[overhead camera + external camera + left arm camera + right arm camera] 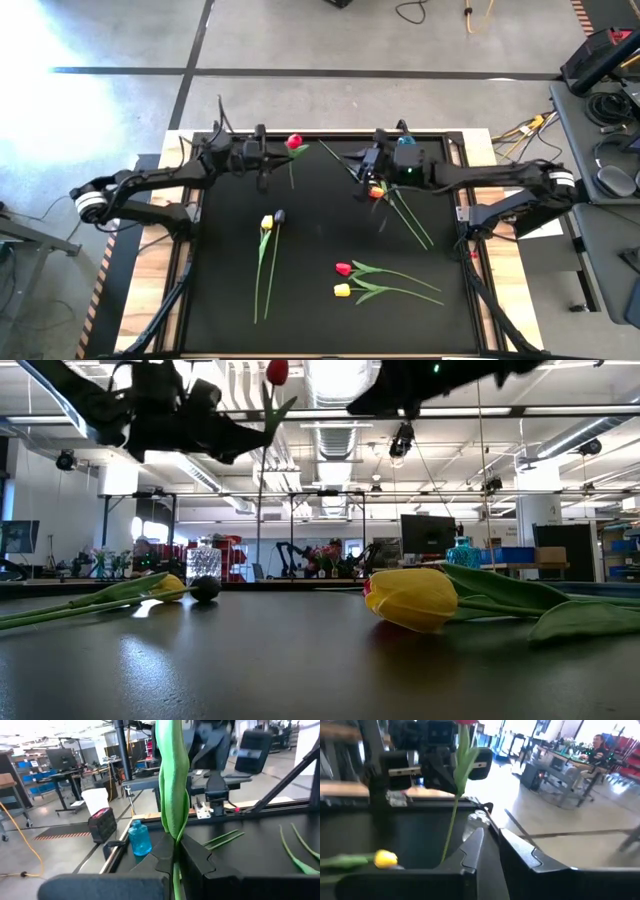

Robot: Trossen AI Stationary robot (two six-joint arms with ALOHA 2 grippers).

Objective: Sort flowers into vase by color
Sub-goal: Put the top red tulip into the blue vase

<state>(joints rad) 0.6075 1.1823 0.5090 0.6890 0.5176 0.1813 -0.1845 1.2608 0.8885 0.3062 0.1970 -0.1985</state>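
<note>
Two arms are up in the air at the upper middle of the high view, only the left one carrying a flower. So we're mid-sort, I'd say.

The left gripper (pixel 262 160) is pinched shut on the green stem of the red tulip (pixel 294 142), which stands upright above the black tabletop (pixel 310 320). The right gripper (pixel 372 172) sits just right of centre with an orange-red tulip (pixel 376 192) below it. Its fingers aren't clamped on it.

Still lying on the table:
- the yellow tulip and dark purple one (pixel 279 216), left of centre
- a red one over a yellow tulip (pixel 342 290), lower right
- the orange-red one, under the right gripper

Next, I reckon the red tulip needs to go over to a vase. A small blue vase (pixel 139 838) shows in the left wrist view.
</note>
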